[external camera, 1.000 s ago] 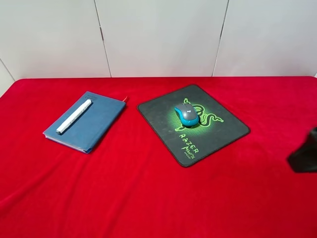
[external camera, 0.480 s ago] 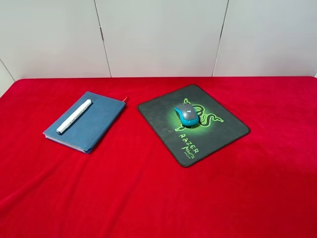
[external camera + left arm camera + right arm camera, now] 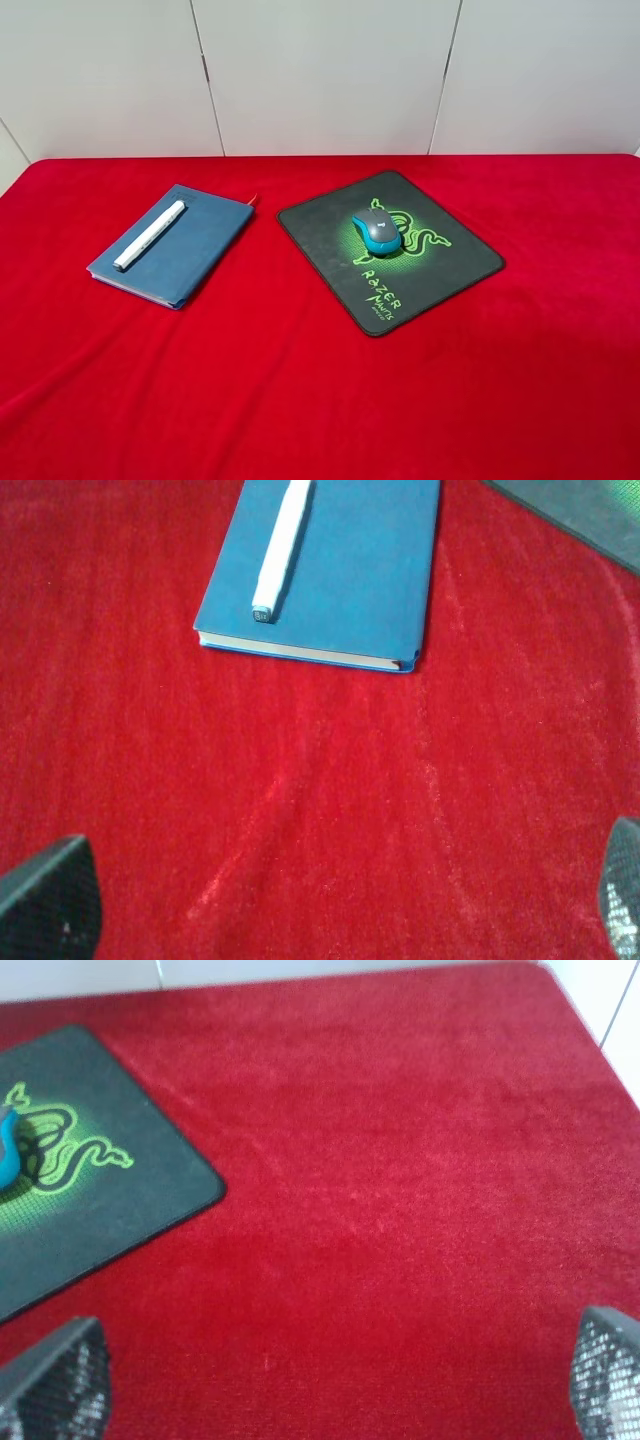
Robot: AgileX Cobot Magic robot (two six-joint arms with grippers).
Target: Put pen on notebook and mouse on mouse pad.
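Observation:
The white pen [image 3: 150, 235] lies along the slate-blue notebook [image 3: 190, 255] on the left of the red table; the left wrist view shows the same pen [image 3: 280, 550] on the notebook [image 3: 350, 570]. The grey and teal mouse [image 3: 377, 232] sits on the black mouse pad [image 3: 440, 262] with its green logo. A sliver of the mouse [image 3: 5, 1155] shows on the mouse pad [image 3: 120, 1160] in the right wrist view. My left gripper [image 3: 330, 905] is open over bare cloth short of the notebook. My right gripper [image 3: 330, 1380] is open beside the pad. Neither gripper appears in the exterior view.
Red cloth [image 3: 320, 400] covers the whole table. White wall panels [image 3: 320, 70] stand behind its far edge. The table's far right corner [image 3: 560, 980] shows in the right wrist view.
The dark right gripper that showed at the right edge of the exterior view a second ago has drawn out of that view. Pen, notebook, mouse and pad have not moved.

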